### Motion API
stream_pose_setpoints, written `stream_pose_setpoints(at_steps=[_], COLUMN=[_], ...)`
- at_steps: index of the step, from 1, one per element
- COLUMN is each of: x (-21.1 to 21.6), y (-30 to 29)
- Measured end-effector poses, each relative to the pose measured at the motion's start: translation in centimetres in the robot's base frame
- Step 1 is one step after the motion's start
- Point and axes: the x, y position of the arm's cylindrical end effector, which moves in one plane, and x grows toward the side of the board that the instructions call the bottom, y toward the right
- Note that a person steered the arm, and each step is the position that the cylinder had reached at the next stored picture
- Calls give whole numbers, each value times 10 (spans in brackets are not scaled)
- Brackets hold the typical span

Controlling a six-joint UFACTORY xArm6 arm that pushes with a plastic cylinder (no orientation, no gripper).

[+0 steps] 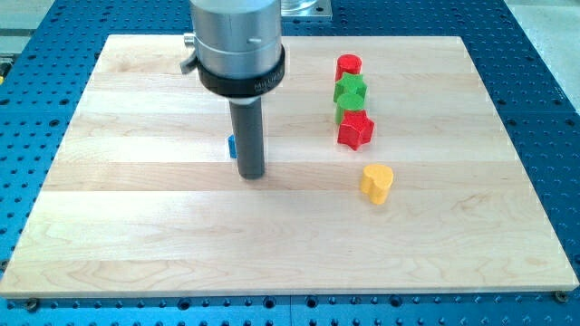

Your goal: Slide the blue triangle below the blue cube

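Note:
My tip (251, 175) rests on the wooden board (136, 226) left of the middle. A small blue block (232, 146) peeks out at the rod's left side, just above the tip; most of it is hidden behind the rod, so I cannot tell its shape. No second blue block shows in the view.
At the view's right stand a red cylinder (349, 66), a green block (350, 90) below it with another green piece (343, 112) under that, then a red star-like block (355, 130). A yellow heart block (376, 183) lies lower right.

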Motion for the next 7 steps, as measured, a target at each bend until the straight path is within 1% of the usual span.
stream_pose_setpoints(at_steps=[1,2,3,4,5,6,7], x=[-51,-49,-14,-9,-9,-30,-36], y=[0,0,-23,-68,-68,-48,-42])
